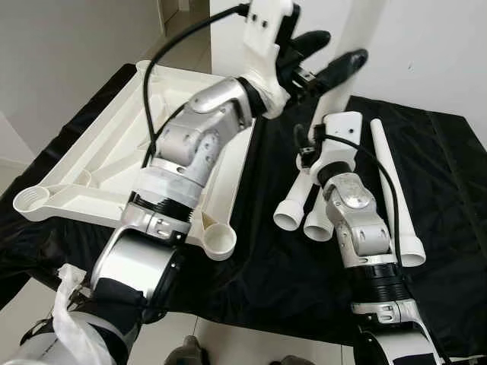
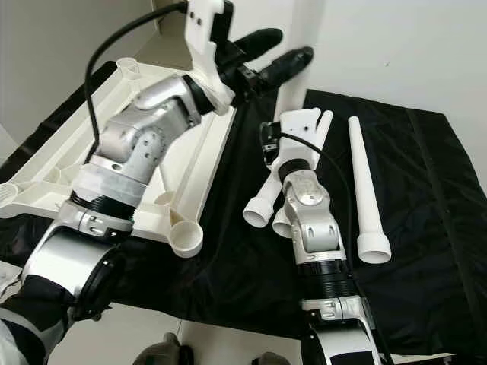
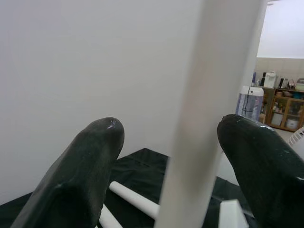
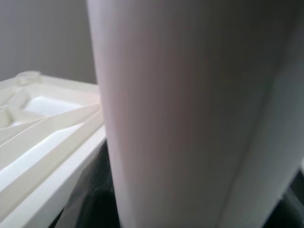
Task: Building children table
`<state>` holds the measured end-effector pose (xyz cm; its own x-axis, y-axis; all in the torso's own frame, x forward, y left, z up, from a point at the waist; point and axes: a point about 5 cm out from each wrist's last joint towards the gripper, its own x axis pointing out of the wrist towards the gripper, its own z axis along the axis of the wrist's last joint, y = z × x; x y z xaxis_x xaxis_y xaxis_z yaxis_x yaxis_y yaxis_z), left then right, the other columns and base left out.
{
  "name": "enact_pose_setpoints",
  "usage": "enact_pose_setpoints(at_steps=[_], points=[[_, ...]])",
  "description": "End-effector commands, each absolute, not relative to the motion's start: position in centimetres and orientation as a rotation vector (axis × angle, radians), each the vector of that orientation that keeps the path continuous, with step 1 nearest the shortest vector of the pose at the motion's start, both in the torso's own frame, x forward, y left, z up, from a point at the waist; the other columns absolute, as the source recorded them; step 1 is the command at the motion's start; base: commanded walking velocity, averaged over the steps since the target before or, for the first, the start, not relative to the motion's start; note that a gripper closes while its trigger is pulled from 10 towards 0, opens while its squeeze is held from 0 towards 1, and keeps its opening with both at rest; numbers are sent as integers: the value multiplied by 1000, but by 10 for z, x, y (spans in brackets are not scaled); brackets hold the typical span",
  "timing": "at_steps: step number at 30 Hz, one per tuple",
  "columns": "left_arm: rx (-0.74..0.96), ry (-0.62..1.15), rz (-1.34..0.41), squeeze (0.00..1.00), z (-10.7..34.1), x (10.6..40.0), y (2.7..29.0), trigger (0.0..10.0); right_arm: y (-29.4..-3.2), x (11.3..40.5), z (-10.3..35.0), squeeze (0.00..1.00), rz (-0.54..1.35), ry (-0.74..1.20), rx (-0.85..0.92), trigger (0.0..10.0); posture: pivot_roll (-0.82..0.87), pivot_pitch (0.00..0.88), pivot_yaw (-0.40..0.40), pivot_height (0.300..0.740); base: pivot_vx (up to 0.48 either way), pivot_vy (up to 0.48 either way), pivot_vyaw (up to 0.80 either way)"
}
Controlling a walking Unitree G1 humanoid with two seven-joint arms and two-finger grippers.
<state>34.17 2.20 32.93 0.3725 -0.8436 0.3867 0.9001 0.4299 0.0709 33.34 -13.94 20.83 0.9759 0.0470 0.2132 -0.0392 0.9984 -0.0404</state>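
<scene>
Left eye view, tabletop: the white upturned tabletop [image 1: 91,163] is lying on the black-draped worktop [image 1: 449,190], leg sockets at its corners facing up.
Left eye view, left hand: the left hand [image 1: 329,57] is hanging high over the cloth with its fingers spread; an upright white leg [image 1: 358,46] is standing between them, no finger clearly pressing it.
Left eye view, right hand: the right hand [image 1: 323,129] is reaching in low at the foot of that upright leg; I cannot tell how its fingers are standing.
Left eye view, loose legs: two legs [image 1: 300,209] are lying side by side just beside the right arm, and a long leg [image 1: 396,190] is lying apart on its far right.
Left wrist view: the upright leg is passing between two black fingertips [image 3: 80,175], with a clear gap only on the left side; more legs are lying on the cloth below.
Right wrist view: a white tube [image 4: 190,118] is sitting hard against the lens, blurred, with the tabletop's ribbed underside [image 4: 42,128] lying beside it.
</scene>
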Motion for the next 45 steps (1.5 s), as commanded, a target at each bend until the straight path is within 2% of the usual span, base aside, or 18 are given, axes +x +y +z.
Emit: enact_pose_setpoints(at_steps=[1, 3, 5, 7, 9, 10, 11, 13, 18, 23, 25, 34, 45], points=[[-163, -394, -1087, 0, 329, 348, 41, 10000, -155, 328, 211, 0, -35, -243, 16, 10000, 38, 0, 2, 740, 0, 0, 0], [-163, -394, -1087, 0, 329, 348, 41, 10000, -155, 328, 211, 0, -35, -243, 16, 10000, 38, 0, 2, 740, 0, 0, 0], [-162, -387, -1033, 0, 326, 353, 50, 10000, -162, 326, 211, 0, -59, -253, 24, 10000, 43, 0, 0, 740, 0, 0, 0], [-119, -356, -874, 0, 316, 367, 68, 10000, -172, 320, 210, 0, -93, -275, 20, 10000, 46, 0, -2, 740, 0, 0, 0], [-119, -356, -874, 0, 316, 367, 68, 10000, -172, 320, 210, 0, -93, -275, 20, 10000, 46, 0, -2, 740, 0, 0, 0], [-76, -342, -770, 0, 306, 374, 78, 10000, -177, 315, 209, 0, -108, -291, 8, 10000, 47, 0, -4, 740, 0, 0, 0], [-76, -342, -770, 0, 306, 374, 78, 10000, -177, 315, 209, 0, -108, -291, 8, 10000, 47, 0, -4, 740, 0, 0, 0], [-22, -325, -645, 0, 285, 378, 90, 10000, -185, 305, 204, 0, -139, -305, -26, 10000, 45, 0, -2, 740, 0, 0, 0], [106, -222, -540, 0, 251, 382, 100, 10000, -186, 293, 200, 0, -127, -336, -86, 10000, 44, 0, 3, 740, 0, 0, 0], [85, -160, -474, 0, 234, 384, 108, 10000, -192, 286, 198, 0, -171, -355, -60, 10000, 41, 0, 4, 740, 0, 0, 0], [7, -105, -407, 0, 217, 386, 116, 10000, -202, 276, 187, 0, -249, -339, -71, 10000, 13, 0, 36, 740, 0, 0, 0], [6, -86, -420, 0, 203, 388, 106, 10000, -212, 265, 181, 0, -311, -335, -110, 10000, -31, 0, 79, 740, 0, 0, 0], [-9, -87, -434, 0, 201, 388, 98, 10000, -211, 263, 180, 0, -312, -341, -113, 10000, -41, 0, 86, 740, 0, 0, 0]])
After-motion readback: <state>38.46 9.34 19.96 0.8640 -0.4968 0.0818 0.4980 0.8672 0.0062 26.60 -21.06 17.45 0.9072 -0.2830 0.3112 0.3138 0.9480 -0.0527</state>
